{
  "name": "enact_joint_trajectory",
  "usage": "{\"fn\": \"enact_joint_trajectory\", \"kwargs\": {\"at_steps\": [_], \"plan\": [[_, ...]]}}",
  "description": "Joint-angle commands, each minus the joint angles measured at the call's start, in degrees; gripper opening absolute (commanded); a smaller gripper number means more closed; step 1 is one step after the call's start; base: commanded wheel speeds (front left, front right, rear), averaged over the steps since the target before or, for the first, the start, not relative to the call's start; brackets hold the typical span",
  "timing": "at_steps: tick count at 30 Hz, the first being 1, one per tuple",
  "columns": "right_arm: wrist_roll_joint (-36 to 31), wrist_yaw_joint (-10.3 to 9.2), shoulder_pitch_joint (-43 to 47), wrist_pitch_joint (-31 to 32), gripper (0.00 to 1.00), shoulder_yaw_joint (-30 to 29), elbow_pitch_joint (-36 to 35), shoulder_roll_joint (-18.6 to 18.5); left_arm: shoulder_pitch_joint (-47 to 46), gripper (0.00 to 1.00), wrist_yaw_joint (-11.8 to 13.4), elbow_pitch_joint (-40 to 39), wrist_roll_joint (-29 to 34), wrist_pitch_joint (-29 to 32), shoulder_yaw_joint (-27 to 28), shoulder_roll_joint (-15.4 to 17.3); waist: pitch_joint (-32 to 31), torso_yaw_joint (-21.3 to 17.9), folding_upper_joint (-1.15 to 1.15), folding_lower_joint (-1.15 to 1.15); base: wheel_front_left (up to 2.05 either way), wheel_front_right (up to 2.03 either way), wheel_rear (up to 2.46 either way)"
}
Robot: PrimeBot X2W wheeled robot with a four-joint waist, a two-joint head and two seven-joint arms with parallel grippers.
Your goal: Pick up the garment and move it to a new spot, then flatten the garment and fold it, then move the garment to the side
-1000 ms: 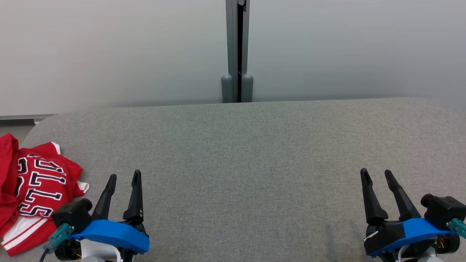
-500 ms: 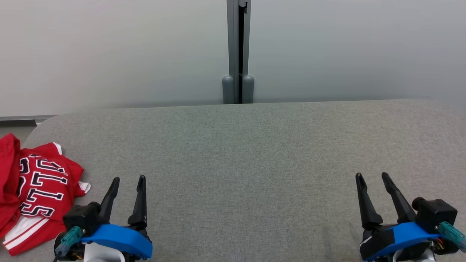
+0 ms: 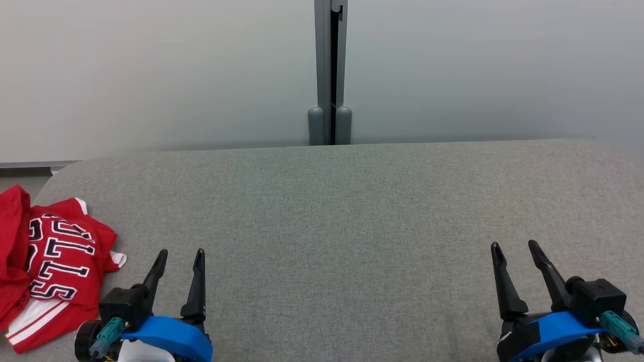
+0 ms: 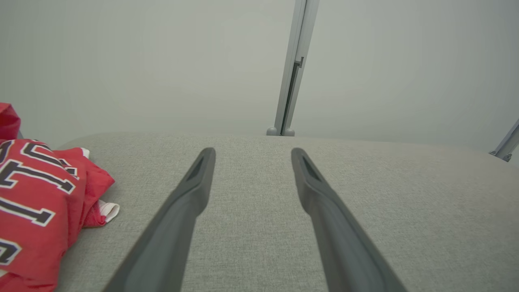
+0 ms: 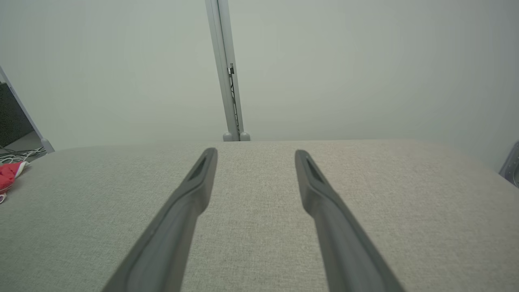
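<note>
A crumpled red garment with black-and-white letters and white stripes lies at the left end of the grey cloth-covered table. My left gripper stands open just right of it, nothing between its fingers. In the left wrist view the garment lies left of the open left gripper. My right gripper stands open at the lower right over bare table. In the right wrist view the right gripper is open and a red bit of the garment shows at the far left edge.
A pale wall rises behind the table, with a grey vertical post at its middle. The table's left end is rounded, and the garment hangs partly over it. Cables lie on the floor past the left end.
Both grippers have drawn back slightly toward the bottom of the head view, the left one shifting a little right. The garment lies where it was.
</note>
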Motion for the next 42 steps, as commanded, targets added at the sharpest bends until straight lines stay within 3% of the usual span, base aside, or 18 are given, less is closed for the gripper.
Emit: {"fn": "enact_joint_trajectory", "kwargs": {"at_steps": [1,17,26,32,42], "plan": [[-1.1,0.02,0.4,-0.6,1.00,-0.1,-0.3,0.1,-0.6,1.00,0.2,0.3,1.2,-0.6,-0.1,0.3,0.0,0.0,0.00,0.00,0.00,0.00,0.00],[-4.2,0.02,0.5,-1.9,1.00,-0.1,1.2,0.1,-0.9,1.00,0.7,2.4,5.9,-2.1,-0.7,0.4,-0.1,0.0,0.00,0.00,0.00,0.00,0.00],[-3.1,0.02,0.3,-1.7,1.00,-0.3,1.4,0.1,-1.3,1.00,0.8,2.7,4.9,-2.0,0.1,0.0,0.2,0.9,0.00,0.00,0.00,0.00,0.00],[-3.6,0.02,0.5,-0.9,1.00,0.1,0.6,0.1,-1.9,1.00,1.4,2.7,4.6,-2.0,0.7,-0.3,0.5,4.0,0.00,0.00,0.00,0.00,0.00],[-3.3,0.02,-0.5,0.9,1.00,2.9,-0.9,0.1,-2.6,1.00,2.4,3.6,4.0,-2.0,2.4,0.2,1.2,12.4,0.00,0.00,0.00,0.00,0.00]]}}
